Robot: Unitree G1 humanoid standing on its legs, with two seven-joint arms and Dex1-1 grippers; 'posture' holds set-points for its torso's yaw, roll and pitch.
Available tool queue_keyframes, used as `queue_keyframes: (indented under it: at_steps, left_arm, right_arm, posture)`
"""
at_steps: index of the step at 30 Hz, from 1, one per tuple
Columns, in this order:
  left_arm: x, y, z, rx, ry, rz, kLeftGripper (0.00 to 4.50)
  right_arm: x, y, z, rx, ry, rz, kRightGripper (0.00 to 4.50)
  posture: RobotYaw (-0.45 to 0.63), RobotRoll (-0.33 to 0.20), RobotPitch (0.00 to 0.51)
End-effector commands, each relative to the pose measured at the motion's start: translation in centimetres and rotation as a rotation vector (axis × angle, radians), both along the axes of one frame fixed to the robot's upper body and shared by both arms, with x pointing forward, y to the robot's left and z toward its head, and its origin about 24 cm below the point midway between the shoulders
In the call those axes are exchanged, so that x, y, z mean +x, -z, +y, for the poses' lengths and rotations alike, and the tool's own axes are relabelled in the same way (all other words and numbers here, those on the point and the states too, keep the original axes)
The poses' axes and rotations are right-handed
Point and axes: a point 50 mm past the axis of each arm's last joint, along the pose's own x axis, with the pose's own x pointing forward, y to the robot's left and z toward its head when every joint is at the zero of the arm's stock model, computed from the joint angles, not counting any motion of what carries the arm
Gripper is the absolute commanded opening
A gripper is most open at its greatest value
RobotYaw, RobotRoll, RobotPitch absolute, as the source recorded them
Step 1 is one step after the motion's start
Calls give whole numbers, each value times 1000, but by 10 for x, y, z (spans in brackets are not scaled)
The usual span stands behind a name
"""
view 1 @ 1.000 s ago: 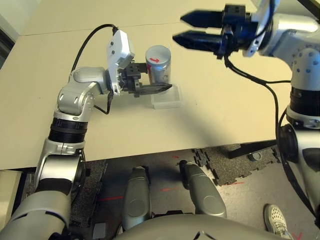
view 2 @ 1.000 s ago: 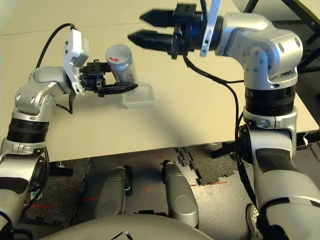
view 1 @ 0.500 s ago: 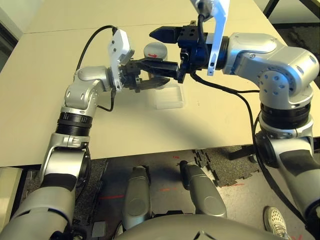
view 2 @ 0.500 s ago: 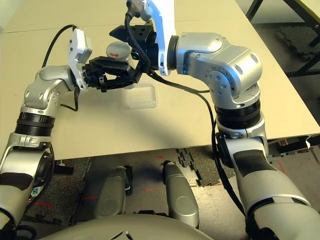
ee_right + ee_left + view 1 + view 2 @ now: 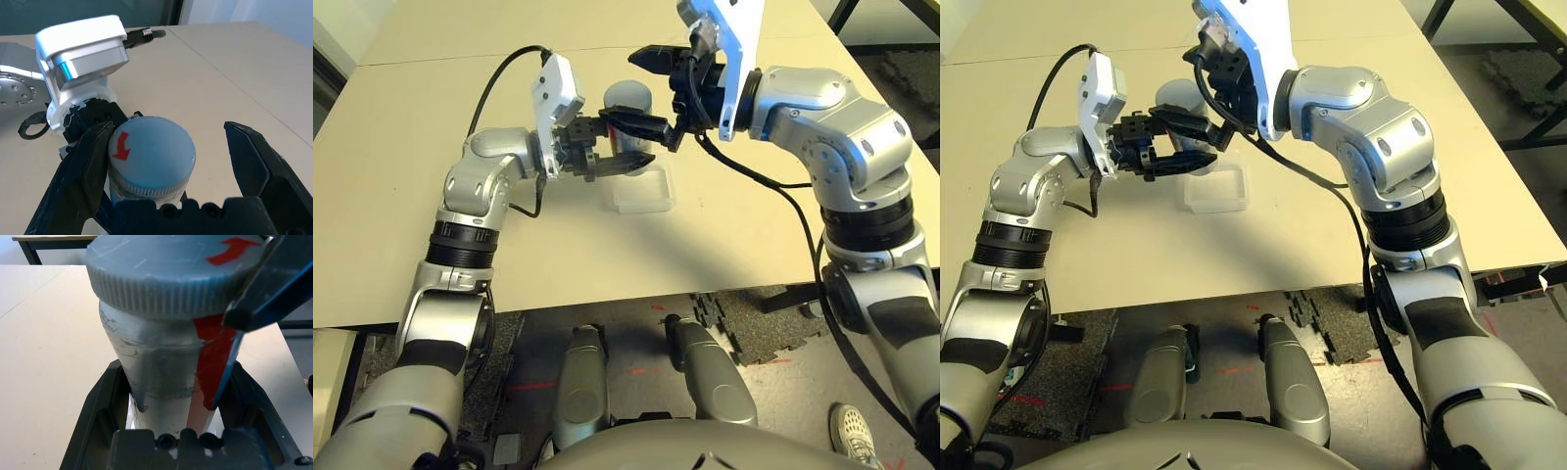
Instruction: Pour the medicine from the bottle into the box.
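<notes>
The left gripper (image 5: 625, 157) clenches the bottle (image 5: 628, 122) upright, above the worktop (image 5: 724, 215). The box (image 5: 642, 190) lies just below and beside that gripper. The right gripper (image 5: 166, 161) is spread wide, its fingers (image 5: 83, 166) flanking the bottle's cap (image 5: 151, 156), one finger touching it.

Silver jointed arms, black cables, white wrist camera housings, black two-fingered hands.
</notes>
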Motion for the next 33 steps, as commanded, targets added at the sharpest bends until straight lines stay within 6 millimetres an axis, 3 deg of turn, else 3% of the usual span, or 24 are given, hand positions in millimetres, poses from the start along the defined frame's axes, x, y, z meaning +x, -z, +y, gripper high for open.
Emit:
queue_keyframes:
  at_steps: [1, 10, 15, 21, 27, 33]
  left_arm:
    - [-4, -4, 0, -3, 12, -21, 2773]
    - [-2, -1, 8, 6, -18, -15, 2773]
    - [0, -1, 11, 7, -28, -15, 2773]
    - [4, -1, 8, 11, -23, -18, 2773]
    - [6, -2, 2, 8, -7, -25, 2773]
    - [5, -3, -1, 7, 5, -28, 2773]
  right_arm:
    - [4, 3, -14, 24, 49, 34, 4500]
    - [3, -8, -65, 108, 184, 83, 4500]
    - [-8, -3, -79, 118, 200, 135, 4500]
    - [-20, -5, -54, 138, 84, 151, 4500]
    - [-16, -9, -19, 135, 3, 116, 4500]
    - [-9, -11, -5, 122, -35, 90, 4500]
  posture:
    - [23, 0, 191]
    - [15, 0, 190]
    - [2, 0, 186]
    - [-14, 0, 178]
    - [-12, 0, 176]
    - [2, 0, 178]
